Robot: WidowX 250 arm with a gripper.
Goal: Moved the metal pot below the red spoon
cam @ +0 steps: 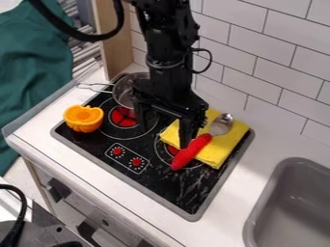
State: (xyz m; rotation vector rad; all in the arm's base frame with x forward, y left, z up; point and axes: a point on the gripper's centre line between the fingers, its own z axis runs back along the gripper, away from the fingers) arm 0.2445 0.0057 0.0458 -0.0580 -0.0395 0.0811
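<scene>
Metal pot (122,91) near stove's (164,181) far left corner, well apart from red spoon (192,152); move looks undone. Gripper (166,135) fingers spread, pinching nothing. Remaining: grasp, carry, set below spoon.

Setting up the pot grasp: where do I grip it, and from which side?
Metal pot: probably the wire handle, coming from above, with one finger on each long side. It's slim and juts out toward the left of the view, away from the round body. The thin wire might let the pot twist, so grip near the body.
</scene>
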